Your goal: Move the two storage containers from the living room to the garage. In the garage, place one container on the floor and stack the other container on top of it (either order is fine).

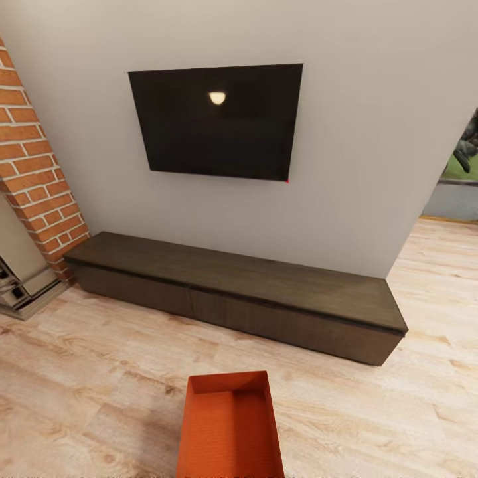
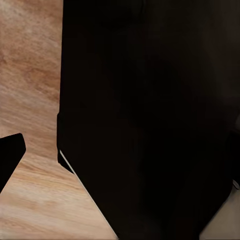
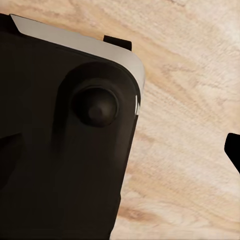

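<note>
One orange-red storage container (image 1: 230, 428) stands open-topped and empty on the living room's light wood floor (image 1: 99, 398), at the bottom centre of the head view, close in front of me. In the left wrist view a black fingertip (image 2: 10, 157) sits at the picture's edge over the planks, beside my dark body (image 2: 150, 125). In the right wrist view another black fingertip (image 3: 235, 152) shows at the edge, with my dark base (image 3: 65, 140) beside it. Both grippers look open and hold nothing. The garage is out of view.
A long, low dark wood cabinet (image 1: 232, 292) runs along the white wall behind the container, under a black wall TV (image 1: 216, 119). A red brick column (image 1: 36, 172) and a grey unit (image 1: 20, 285) stand at the left. An opening (image 1: 458, 179) lies at the far right.
</note>
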Robot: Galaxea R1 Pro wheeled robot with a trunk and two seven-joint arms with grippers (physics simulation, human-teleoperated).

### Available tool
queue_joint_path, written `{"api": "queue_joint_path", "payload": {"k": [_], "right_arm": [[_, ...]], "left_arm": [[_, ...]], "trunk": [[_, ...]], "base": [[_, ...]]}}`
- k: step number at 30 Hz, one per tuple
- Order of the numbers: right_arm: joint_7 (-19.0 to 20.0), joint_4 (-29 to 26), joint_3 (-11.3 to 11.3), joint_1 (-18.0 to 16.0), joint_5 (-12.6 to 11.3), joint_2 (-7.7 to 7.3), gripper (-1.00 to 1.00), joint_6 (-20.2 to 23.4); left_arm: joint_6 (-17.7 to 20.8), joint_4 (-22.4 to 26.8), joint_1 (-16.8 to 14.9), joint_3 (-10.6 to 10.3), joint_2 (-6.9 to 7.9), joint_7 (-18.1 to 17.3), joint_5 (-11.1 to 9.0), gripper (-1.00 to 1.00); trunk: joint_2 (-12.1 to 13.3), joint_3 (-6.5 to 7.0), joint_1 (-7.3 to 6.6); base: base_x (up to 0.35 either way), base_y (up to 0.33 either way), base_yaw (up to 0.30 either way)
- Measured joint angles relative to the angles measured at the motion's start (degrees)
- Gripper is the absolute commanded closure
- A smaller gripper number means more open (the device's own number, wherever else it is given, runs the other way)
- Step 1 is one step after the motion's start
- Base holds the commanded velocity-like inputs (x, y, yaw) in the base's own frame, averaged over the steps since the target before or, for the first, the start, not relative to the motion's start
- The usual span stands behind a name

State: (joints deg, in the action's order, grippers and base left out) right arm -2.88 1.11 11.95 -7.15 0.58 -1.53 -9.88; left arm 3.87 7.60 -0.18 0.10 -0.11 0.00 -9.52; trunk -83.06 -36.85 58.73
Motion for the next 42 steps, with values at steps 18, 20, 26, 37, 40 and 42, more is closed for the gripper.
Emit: {"api": "queue_joint_path", "payload": {"k": [18, 20, 26, 37, 40, 42], "right_arm": [[0.4, 0.0, 0.0, 0.0, 0.0, -0.06, -1.00, 0.0], [0.4, 0.0, 0.0, 0.0, 0.0, -0.06, -1.00, 0.0], [0.4, 0.0, -0.1, 0.0, 0.0, -0.06, -1.00, 0.0], [0.4, 0.0, -0.2, 0.0, -0.6, -0.20, -1.00, 0.1], [0.4, 0.0, -0.2, 0.0, -0.7, -0.27, -1.00, 0.1], [0.4, 0.0, -0.2, 0.0, -0.8, -0.30, -1.00, 0.1]], "left_arm": [[0.0, 0.0, 0.0, 0.0, 0.02, 0.0, 0.0, -1.00], [0.0, 0.0, 0.0, 0.0, 0.01, 0.0, 0.0, -1.00], [0.0, 0.0, 0.0, 0.0, -0.01, 0.0, 0.0, -1.00], [0.0, 0.0, 0.0, 0.0, 0.00, 0.0, 0.0, -1.00], [0.0, 0.0, 0.0, 0.0, 0.00, 0.0, 0.0, -1.00], [0.0, 0.0, 0.0, 0.0, -0.01, 0.0, 0.0, -1.00]], "trunk": [[0.0, -1.59, 0.00], [0.0, -1.73, 0.00], [0.0, -2.13, 0.00], [0.0, -2.91, 0.00], [0.0, -3.16, 0.00], [0.0, -3.33, 0.00]], "base": [[0.000, 0.000, 0.080], [0.000, 0.000, 0.175], [0.000, 0.000, 0.186], [0.000, 0.000, 0.176], [0.000, 0.000, 0.136], [0.000, 0.000, 0.122]]}}
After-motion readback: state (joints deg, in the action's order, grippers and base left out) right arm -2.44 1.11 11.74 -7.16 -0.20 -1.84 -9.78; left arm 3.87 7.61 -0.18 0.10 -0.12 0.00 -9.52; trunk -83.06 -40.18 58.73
